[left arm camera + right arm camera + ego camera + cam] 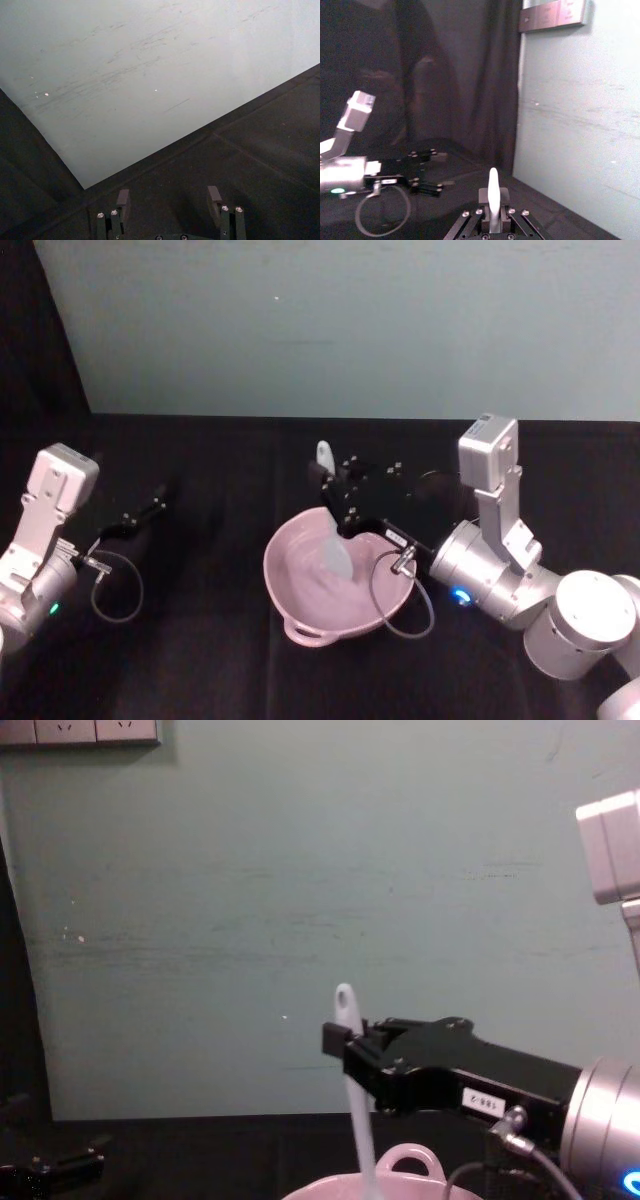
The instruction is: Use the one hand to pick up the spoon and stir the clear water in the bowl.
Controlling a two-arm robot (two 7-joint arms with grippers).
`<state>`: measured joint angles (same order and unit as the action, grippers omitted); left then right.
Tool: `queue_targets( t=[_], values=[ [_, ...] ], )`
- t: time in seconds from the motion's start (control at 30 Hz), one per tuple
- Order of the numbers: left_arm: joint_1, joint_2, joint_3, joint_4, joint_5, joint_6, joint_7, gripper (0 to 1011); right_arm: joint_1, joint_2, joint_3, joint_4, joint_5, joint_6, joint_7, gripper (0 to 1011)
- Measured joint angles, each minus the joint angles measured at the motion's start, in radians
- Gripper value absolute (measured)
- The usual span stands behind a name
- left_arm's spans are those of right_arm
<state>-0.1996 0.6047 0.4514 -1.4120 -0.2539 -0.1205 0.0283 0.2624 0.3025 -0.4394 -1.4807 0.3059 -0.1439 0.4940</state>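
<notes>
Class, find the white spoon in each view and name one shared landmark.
Head view: spoon centre, blade in the bowl, held by the right tool.
Left wrist view: open left tool facing the pale green wall.
Right wrist view: spoon bottom centre, handle upright.
Chest view: spoon bottom centre, rising from the bowl.
Shared landmark: pale green wall.

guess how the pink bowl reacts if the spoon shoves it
The bowl looks wide and low, so it would likely slide on the table rather than tip. The spoon in the right claw looks thin and may flex first. The left claw is parked aside.
</notes>
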Motion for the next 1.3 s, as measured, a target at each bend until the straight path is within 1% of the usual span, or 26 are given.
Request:
queue_targets(
  t=[0.17, 0.27, 0.37, 0.4, 0.5, 0.57, 0.6, 0.7, 0.73, 0.8, 1.0, 1.13, 1.17, 1.3],
  values=[
    [0.0, 0.0, 0.0, 0.0, 0.0, 0.0, 0.0, 1005, 0.011, -0.008, -0.028, 0.01, 0.017, 0.004, 0.026, 116],
    [0.0, 0.0, 0.0, 0.0, 0.0, 0.0, 0.0, 1005, 0.02, -0.015, -0.039, 0.019, 0.019, -0.003, 0.033, 116],
    [0.0, 0.0, 0.0, 0.0, 0.0, 0.0, 0.0, 1005, 0.039, -0.033, -0.055, 0.045, 0.023, -0.018, 0.037, 116],
    [0.0, 0.0, 0.0, 0.0, 0.0, 0.0, 0.0, 1005, 0.039, -0.033, -0.055, 0.045, 0.023, -0.018, 0.037, 117],
    [0.0, 0.0, 0.0, 0.0, 0.0, 0.0, 0.0, 1005, 0.059, -0.053, -0.065, 0.079, 0.021, -0.032, 0.036, 117],
    [0.0, 0.0, 0.0, 0.0, 0.0, 0.0, 0.0, 1005, 0.074, -0.068, -0.069, 0.104, 0.015, -0.043, 0.028, 116],
    [0.0, 0.0, 0.0, 0.0, 0.0, 0.0, 0.0, 1005, 0.082, -0.076, -0.07, 0.12, 0.004, -0.053, 0.015, 117],
    [0.0, 0.0, 0.0, 0.0, 0.0, 0.0, 0.0, 1005, 0.09, -0.087, -0.069, 0.141, -0.022, -0.075, -0.011, 117],
    [0.0, 0.0, 0.0, 0.0, 0.0, 0.0, 0.0, 1005, 0.095, -0.094, -0.067, 0.153, -0.041, -0.087, -0.03, 117],
    [0.0, 0.0, 0.0, 0.0, 0.0, 0.0, 0.0, 1005, 0.099, -0.1, -0.061, 0.163, -0.066, -0.097, -0.053, 117],
    [0.0, 0.0, 0.0, 0.0, 0.0, 0.0, 0.0, 1005, 0.1, -0.103, -0.04, 0.171, -0.108, -0.105, -0.088, 117],
    [0.0, 0.0, 0.0, 0.0, 0.0, 0.0, 0.0, 1005, 0.086, -0.093, -0.02, 0.154, -0.125, -0.103, -0.097, 116],
    [0.0, 0.0, 0.0, 0.0, 0.0, 0.0, 0.0, 1005, 0.086, -0.093, -0.02, 0.154, -0.125, -0.103, -0.097, 116],
    [0.0, 0.0, 0.0, 0.0, 0.0, 0.0, 0.0, 1005, 0.057, -0.063, -0.003, 0.102, -0.137, -0.085, -0.096, 116]
  ],
)
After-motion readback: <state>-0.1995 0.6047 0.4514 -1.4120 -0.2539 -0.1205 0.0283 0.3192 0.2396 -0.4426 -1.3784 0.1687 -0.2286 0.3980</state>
